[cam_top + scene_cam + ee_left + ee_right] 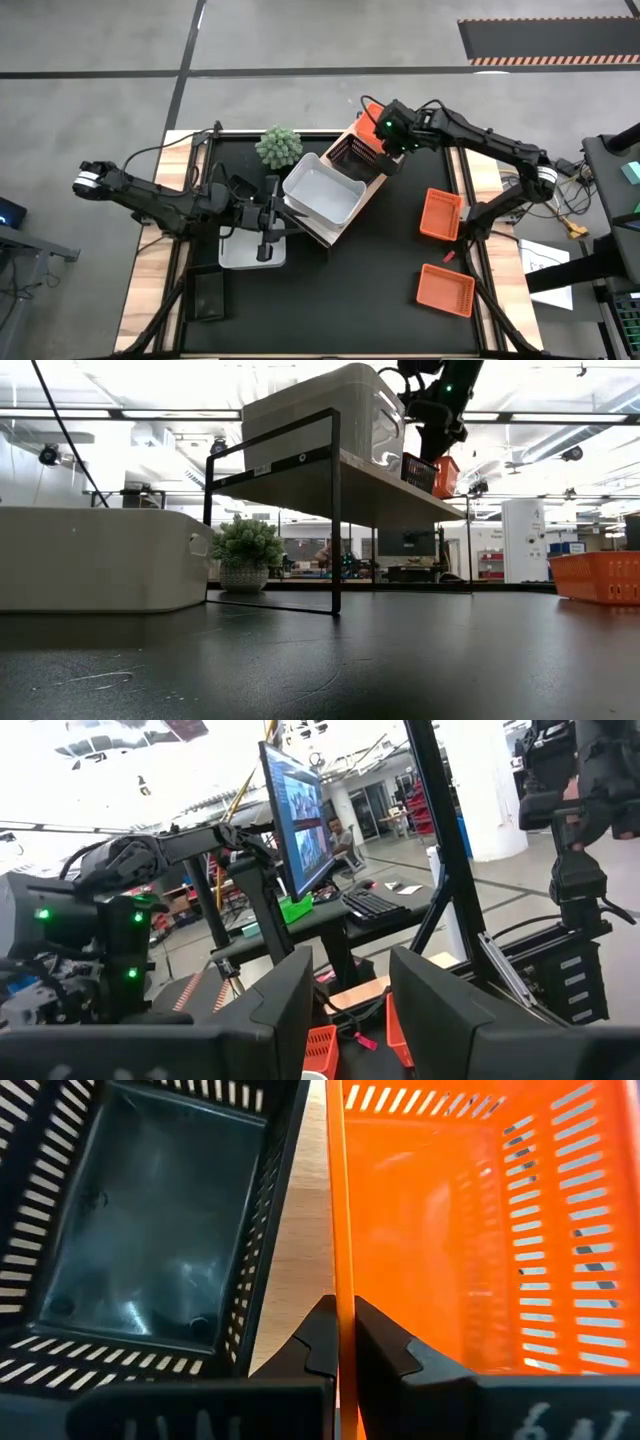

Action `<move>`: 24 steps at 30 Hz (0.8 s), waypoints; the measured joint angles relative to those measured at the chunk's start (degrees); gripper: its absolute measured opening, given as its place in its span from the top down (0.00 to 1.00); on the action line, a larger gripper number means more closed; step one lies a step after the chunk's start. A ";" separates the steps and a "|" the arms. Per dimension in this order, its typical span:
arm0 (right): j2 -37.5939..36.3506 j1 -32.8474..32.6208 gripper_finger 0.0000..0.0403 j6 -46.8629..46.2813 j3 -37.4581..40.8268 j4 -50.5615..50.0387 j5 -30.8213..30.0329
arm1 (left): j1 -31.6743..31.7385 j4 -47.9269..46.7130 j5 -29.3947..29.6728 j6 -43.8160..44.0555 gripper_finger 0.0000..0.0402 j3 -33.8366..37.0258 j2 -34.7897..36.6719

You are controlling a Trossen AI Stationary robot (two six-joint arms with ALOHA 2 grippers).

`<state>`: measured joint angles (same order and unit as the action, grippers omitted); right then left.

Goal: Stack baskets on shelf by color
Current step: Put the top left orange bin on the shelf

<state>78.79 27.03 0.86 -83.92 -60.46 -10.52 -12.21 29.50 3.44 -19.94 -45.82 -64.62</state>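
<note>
right end effector (337, 1342) clamps orange basket (450, 1230) rim, seating it beside black basket (150, 1220) on shelf (345, 205) | left end effector (266, 243) open beside shelf

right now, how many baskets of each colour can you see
white baskets: 2, one on the shelf, one on the table
orange baskets: 3, one on the shelf, two on the table
black baskets: 2, one on the shelf, likely one on the table
total: 7

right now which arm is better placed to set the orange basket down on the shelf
Right. Its tool is already shut on the orange basket wall, over the shelf beside the black basket. The left tool is by a white basket on the table.
</note>
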 joint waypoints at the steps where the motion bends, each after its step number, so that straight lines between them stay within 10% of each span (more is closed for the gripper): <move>1: 0.25 0.02 0.98 -0.01 0.00 0.03 0.02 | 0.00 0.00 0.00 0.00 0.70 -0.02 0.00; 24: 0.43 0.02 0.83 -4.50 -0.02 3.10 6.86 | 0.11 0.00 0.00 0.00 0.70 -0.02 0.00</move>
<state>79.22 27.05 -3.64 -83.94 -57.36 -3.66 -12.10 29.50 3.44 -19.94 -45.84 -64.62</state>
